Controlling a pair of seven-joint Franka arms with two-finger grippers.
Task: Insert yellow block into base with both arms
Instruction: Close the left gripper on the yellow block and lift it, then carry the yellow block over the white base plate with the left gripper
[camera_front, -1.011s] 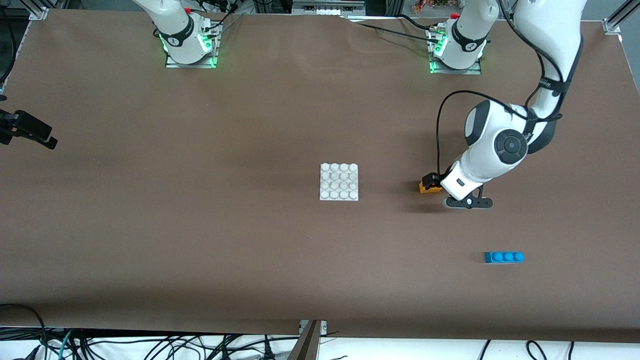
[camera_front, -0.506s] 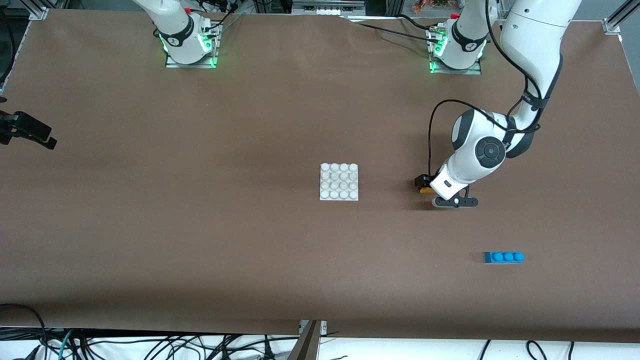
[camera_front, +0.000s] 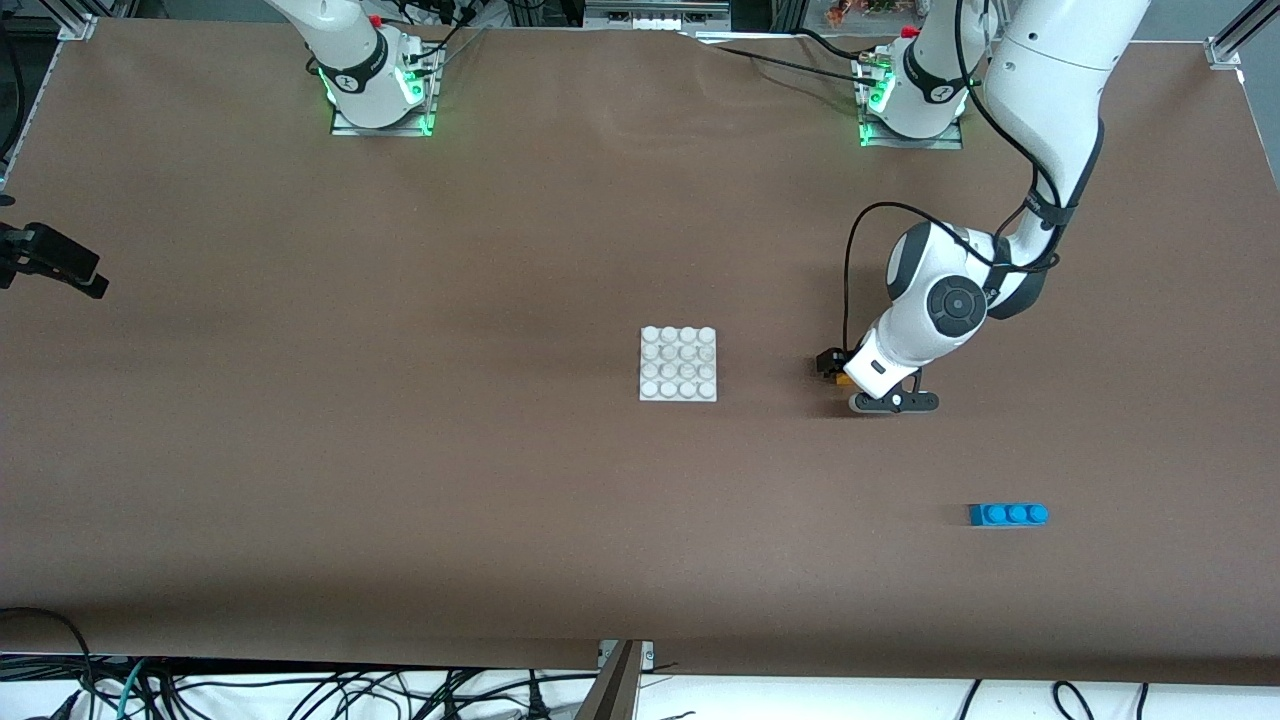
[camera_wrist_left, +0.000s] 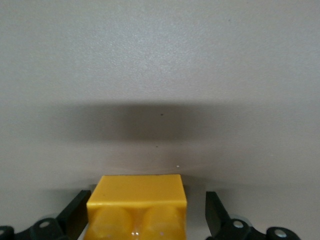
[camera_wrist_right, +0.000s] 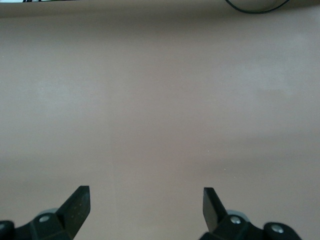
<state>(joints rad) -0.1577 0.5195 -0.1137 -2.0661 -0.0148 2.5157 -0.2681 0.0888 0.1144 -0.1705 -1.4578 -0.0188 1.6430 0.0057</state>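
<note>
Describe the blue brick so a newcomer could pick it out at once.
Start at the white studded base in the middle of the table. Toward the left arm's end and nearer the front camera lies the blue brick, alone on the brown cloth. It is the only blue thing, with three studs in a row.

yellow block (camera_wrist_left: 137, 206): glossy smooth plastic | base (camera_front: 679, 364): matt white plastic | table (camera_front: 400, 450): matt brown covering

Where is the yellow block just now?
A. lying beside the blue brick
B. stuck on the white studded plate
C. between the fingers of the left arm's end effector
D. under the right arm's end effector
C: the left wrist view shows the yellow block sitting between the left end effector fingers, with a gap showing at one finger.
</note>
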